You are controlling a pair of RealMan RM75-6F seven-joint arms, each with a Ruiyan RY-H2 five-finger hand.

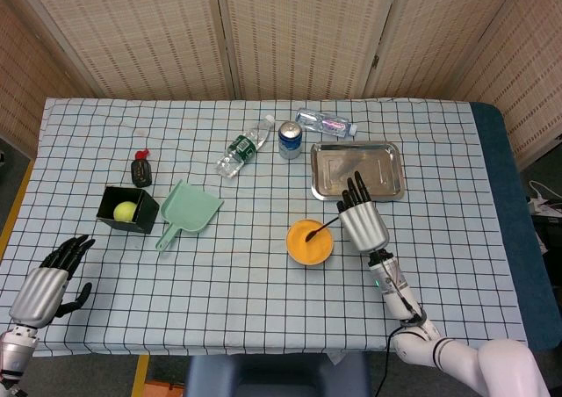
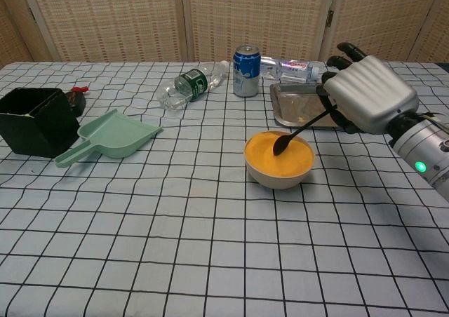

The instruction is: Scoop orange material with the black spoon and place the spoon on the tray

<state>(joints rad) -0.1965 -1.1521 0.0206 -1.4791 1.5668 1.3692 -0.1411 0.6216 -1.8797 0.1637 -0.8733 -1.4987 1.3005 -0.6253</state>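
While the table (image 1: 439,265) is the biggest thing going w/ its checked cloth, what matters sits mid-right. Steel tray (image 1: 356,170) lies flat just behind my right hand (image 2: 365,96), nothing big in it afaict. Black box (image 1: 127,209) far left holds a yellow-green ball (image 1: 126,211). Bowl (image 2: 278,160) in front of the tray is filled nearly to the rim w/ orange material (image 2: 287,156).

Right hand is clamped on the black spoon (image 2: 298,131) by the top of the handle, spoon slanting down so its tip sits at the orange stuff's surface, back side of the bowl. Can't tell if anything's on it yet.

Spoon looks thin, light, stiff plastic, so gripping the handle end is fine, but imo it could twist in my fingers. Orange stuff looks loose and powdery, so prob spills if I tilt.

Left hand (image 1: 42,287) rests near the table corner, fingers apart, holding nothing.
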